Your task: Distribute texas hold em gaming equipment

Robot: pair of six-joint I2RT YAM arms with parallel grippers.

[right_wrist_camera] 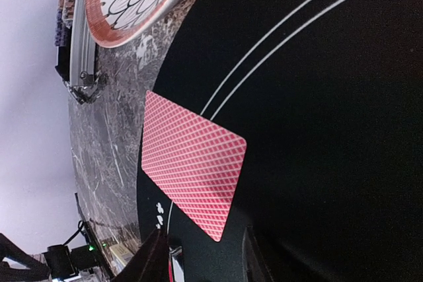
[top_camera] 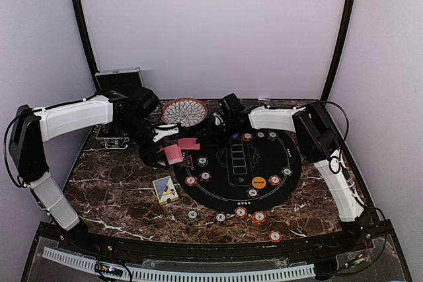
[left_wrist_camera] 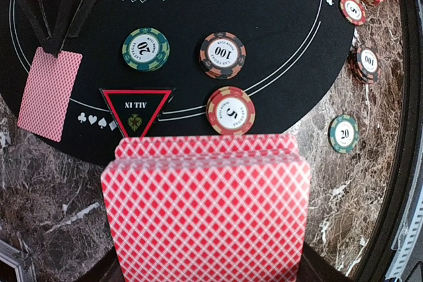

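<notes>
My left gripper (top_camera: 164, 152) is shut on a fanned stack of red-backed cards (left_wrist_camera: 205, 209), held just above the mat's left edge; the cards hide its fingers. One red-backed card (right_wrist_camera: 192, 163) lies flat on the black mat (right_wrist_camera: 330, 130), and also shows in the left wrist view (left_wrist_camera: 49, 94). My right gripper (right_wrist_camera: 201, 262) hovers over this card, open and empty. The red triangle marker (left_wrist_camera: 135, 110) lies beside a green chip (left_wrist_camera: 145, 49), a 100 chip (left_wrist_camera: 223, 55) and a red 5 chip (left_wrist_camera: 230, 111). An orange button (top_camera: 259, 181) sits on the mat.
The patterned bowl (top_camera: 185, 111) stands behind the mat, close to both grippers. A black case (top_camera: 119, 80) is at the back left. A card box (top_camera: 165, 189) lies on the marble. Several more chips ring the mat's front edge (top_camera: 241, 212) and far side (top_camera: 247, 137).
</notes>
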